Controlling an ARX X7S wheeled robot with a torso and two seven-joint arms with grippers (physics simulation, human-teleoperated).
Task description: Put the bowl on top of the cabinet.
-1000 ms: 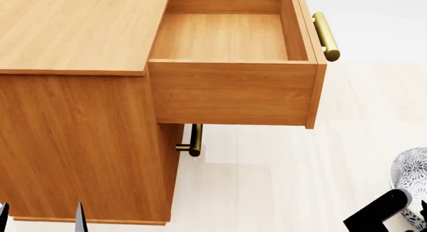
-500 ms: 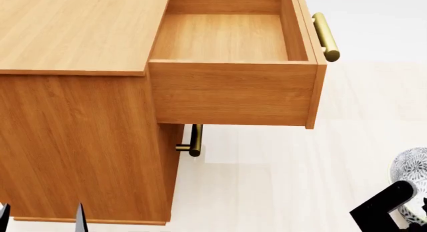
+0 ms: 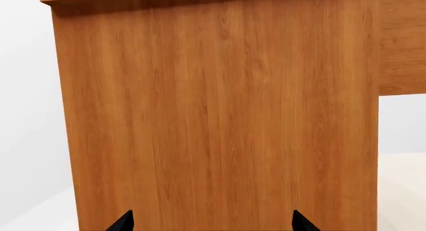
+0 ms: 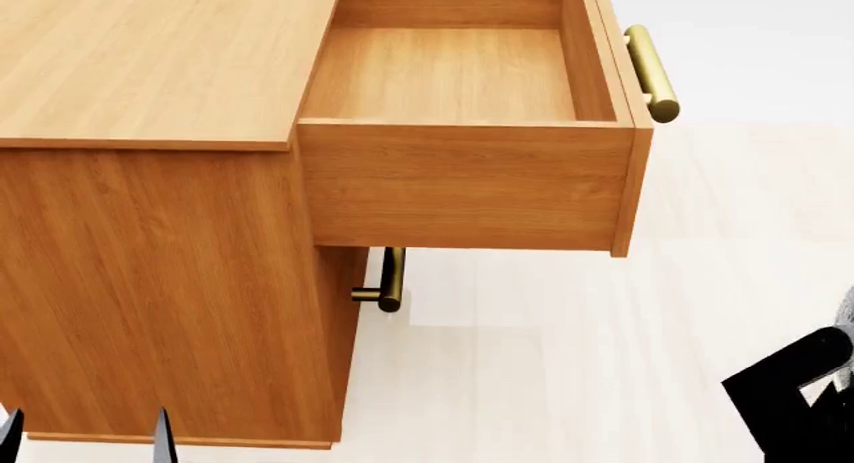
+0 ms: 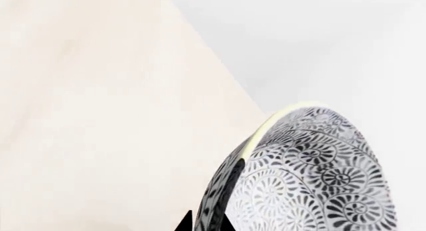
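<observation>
Two black robot pincers show, one per arm. Nearest, low on the robot's right, the right pincer grips the rim of one deep round white ceramic bowl with a dense grey-blue floral pattern; its fingertips pinch the wall, so the bowl hangs tilted above the pale floor, likely ready for lifting. From the head camera the bowl is almost out of sight at the right edge. On the left, the left pincer is spread wide and holds nothing, idling before the side panel of one large orange-brown wood-grain cabinet. Farther off, one drawer stands pulled out and bare. Two brass bar handles are visible. The flat cabinet top lies farthest, bare where seen.
</observation>
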